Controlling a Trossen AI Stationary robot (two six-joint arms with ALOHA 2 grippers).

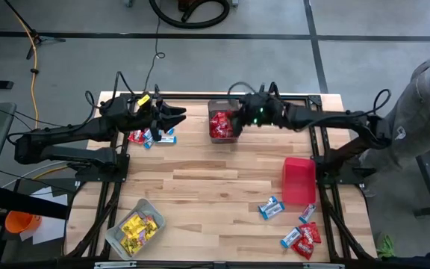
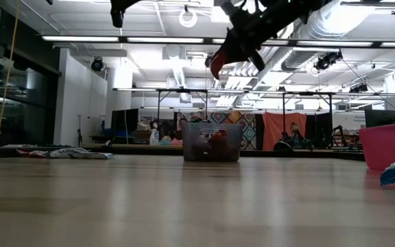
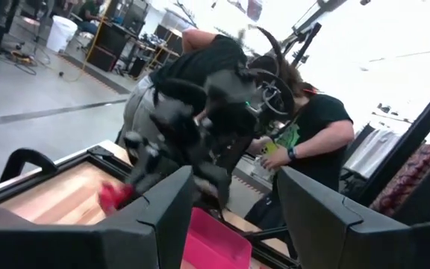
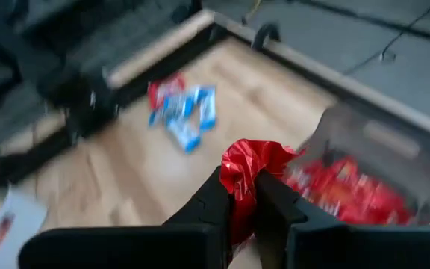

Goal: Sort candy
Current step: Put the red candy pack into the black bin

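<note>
Pinched at its crinkled edge between the closed right gripper [image 4: 246, 196] fingers, a red candy [image 4: 251, 166] is judged light, soft and slippery, while the left gripper [image 1: 176, 114] is held open at the far left.

you're in a robotics lab/workshop | bare concrete floor [image 1: 222, 67] with loose cables [image 1: 32, 41] | exposed ceiling ducts [image 2: 321, 31] and strip lights [image 2: 149, 39] | more workbenches [image 2: 184, 92] behind the wooden tabletop [image 1: 215, 187]

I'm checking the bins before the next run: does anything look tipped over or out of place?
No: the red bin at the table's right side stands upright, with no candy visible in it, while blue-and-white and red candy lies loose nearby.
</note>
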